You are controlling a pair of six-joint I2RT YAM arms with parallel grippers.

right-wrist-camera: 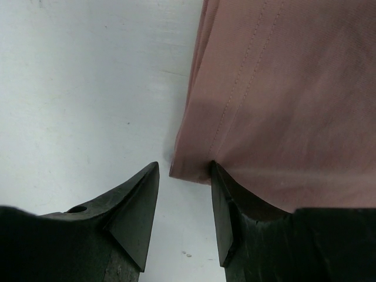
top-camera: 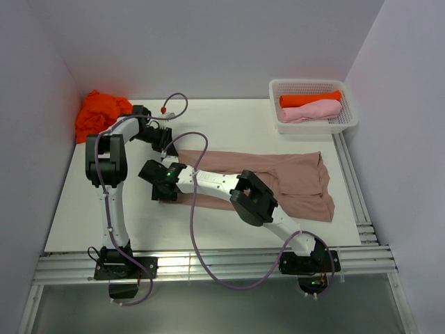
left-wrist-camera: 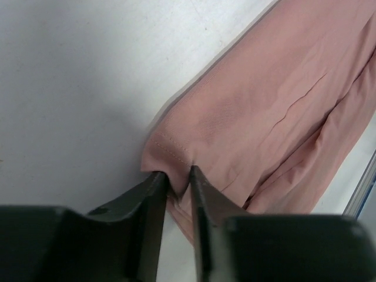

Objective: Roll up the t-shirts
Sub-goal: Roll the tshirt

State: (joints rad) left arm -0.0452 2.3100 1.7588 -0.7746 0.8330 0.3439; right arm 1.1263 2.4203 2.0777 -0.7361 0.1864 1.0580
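The pinkish-brown shirt lies folded into a long strip across the table, running from the centre toward 3 o'clock. The left gripper is pinched onto the hemmed corner at the strip's 9 o'clock end, while the right gripper, just toward 6 o'clock from it, has its fingers apart with the neighbouring corner between the tips. A crumpled orange shirt sits at 10 o'clock, and the basket at 2 o'clock holds a rolled orange shirt and a pink shirt.

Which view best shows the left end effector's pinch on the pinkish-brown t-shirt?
Left wrist: the left end effector pinches the dusty pinkish-brown cloth t-shirt at its stitched corner. Top external shows most of the shirt, arms hiding the pinch; right wrist shows only another hem.
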